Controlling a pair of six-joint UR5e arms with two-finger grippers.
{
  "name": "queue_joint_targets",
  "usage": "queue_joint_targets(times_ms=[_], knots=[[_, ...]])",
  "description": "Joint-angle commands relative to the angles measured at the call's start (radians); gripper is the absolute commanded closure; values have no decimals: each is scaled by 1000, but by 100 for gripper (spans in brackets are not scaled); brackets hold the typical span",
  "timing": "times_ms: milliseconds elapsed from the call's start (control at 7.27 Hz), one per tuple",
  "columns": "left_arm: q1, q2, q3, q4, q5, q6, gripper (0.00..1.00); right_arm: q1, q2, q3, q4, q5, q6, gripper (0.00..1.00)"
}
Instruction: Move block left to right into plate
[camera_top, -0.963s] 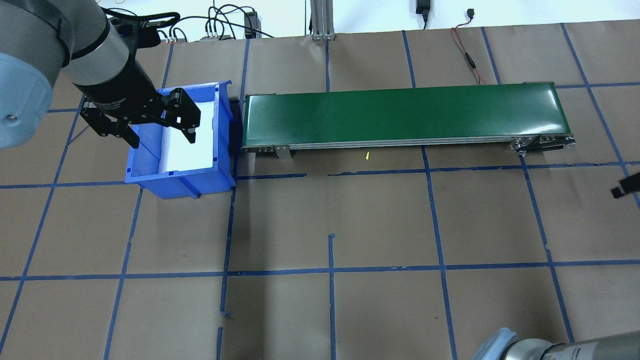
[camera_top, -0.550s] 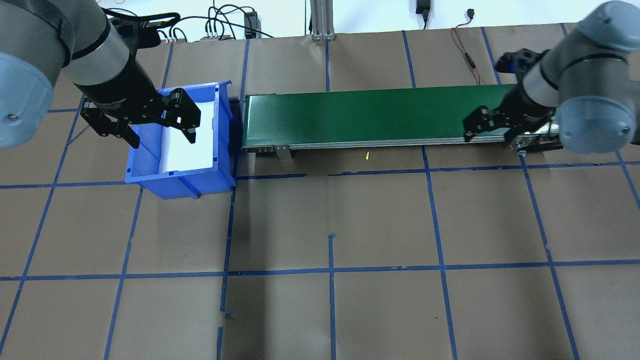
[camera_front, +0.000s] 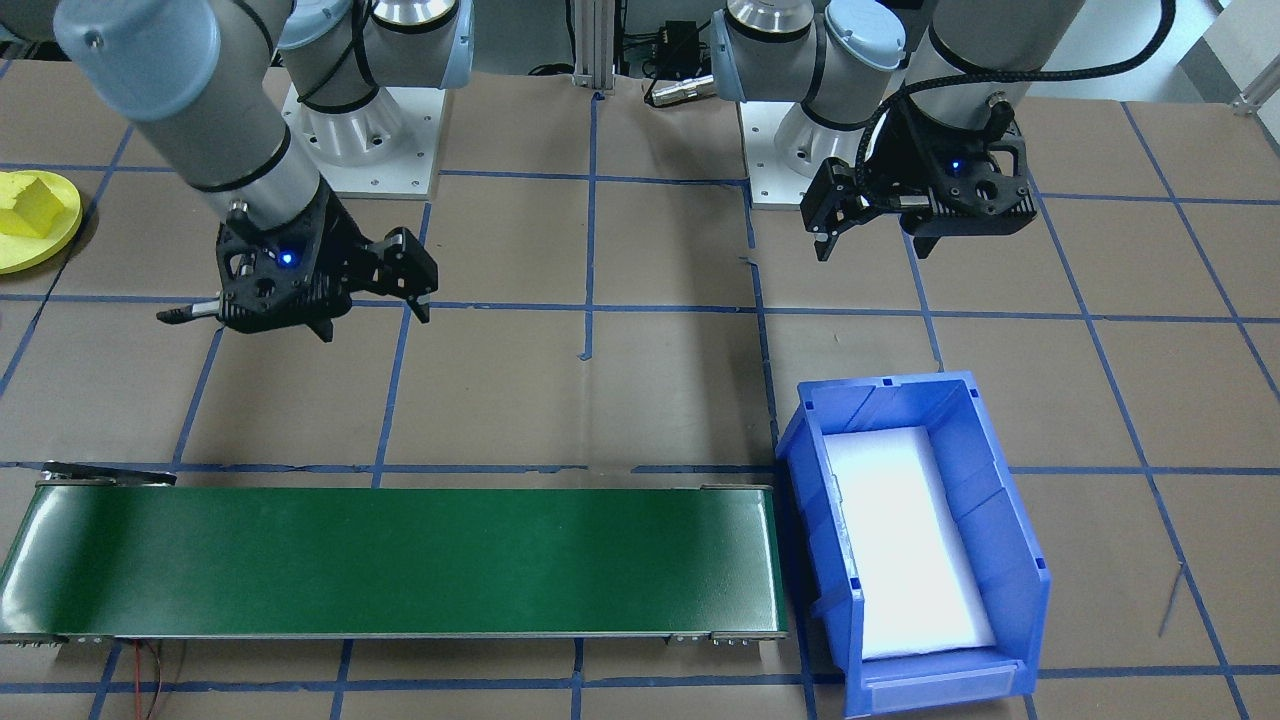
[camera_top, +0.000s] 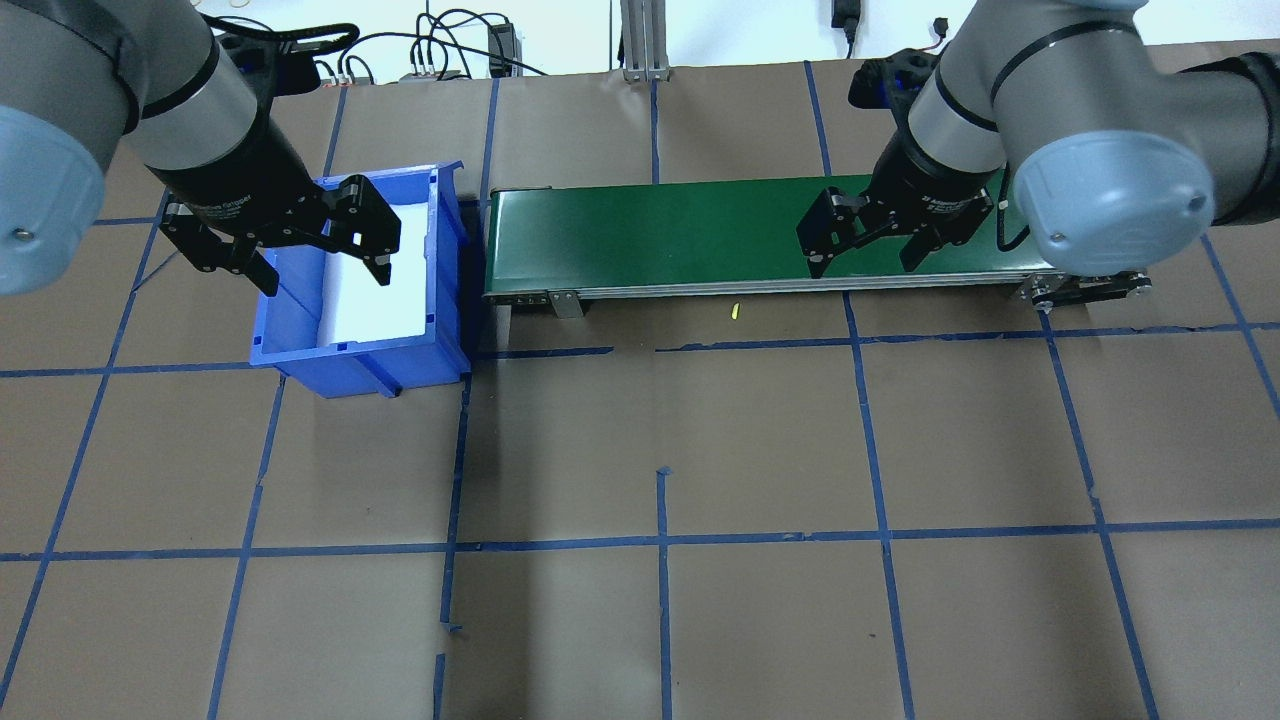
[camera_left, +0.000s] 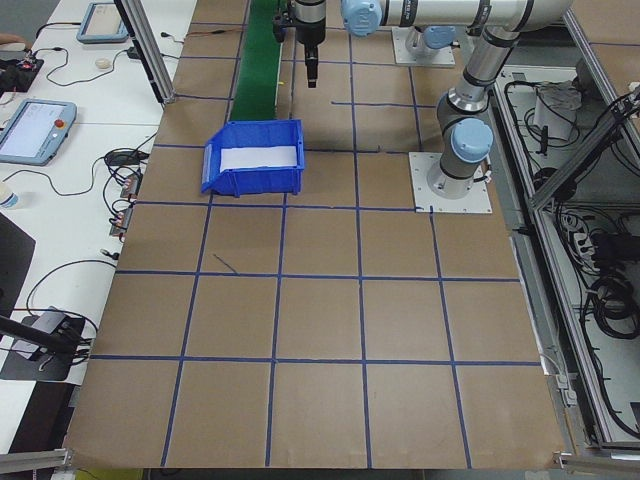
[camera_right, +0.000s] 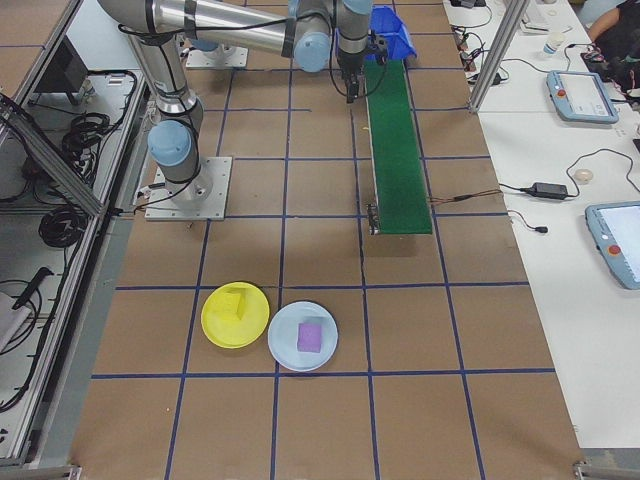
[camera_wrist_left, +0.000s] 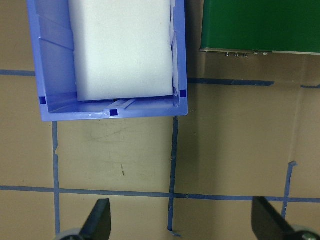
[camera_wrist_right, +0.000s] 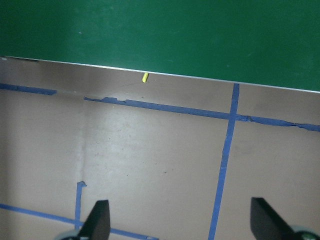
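Observation:
The yellow plate (camera_right: 215, 325) lies far to my right, off the belt's end, with a yellow block (camera_right: 233, 303) resting on it; the front view catches the plate (camera_front: 45, 252) and the block (camera_front: 35, 205) at its left edge. My left gripper (camera_top: 320, 262) hangs open and empty above the blue bin (camera_top: 360, 352). My right gripper (camera_top: 863, 262) hangs open and empty above the right part of the green conveyor belt (camera_top: 650, 235). Both wrist views show wide-spread fingertips with nothing between them. No block shows in the bin or on the belt.
The bin holds a white foam pad (camera_wrist_left: 120, 45). A pale blue plate (camera_right: 285, 350) carrying a purple block (camera_right: 309, 335) sits beside the yellow plate. A tiny yellow scrap (camera_top: 733, 311) lies on the paper in front of the belt. Blue tape lines grid the brown table.
My right arm has swung in from the right edge and moved left over the belt. The left arm and its open gripper have not moved.

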Motion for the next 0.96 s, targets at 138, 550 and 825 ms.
queue_joint_targets(times_ms=[138,550,825], knots=[[0,0,8,1,0,0,0,0,-33,-42,48,-153,-12,0],[40,0,58,-26,5,6,0,-6,-36,-51,40,-183,-13,0],[72,-6,66,-54,2,67,0,-8,-53,-50,74,-203,-13,0]])
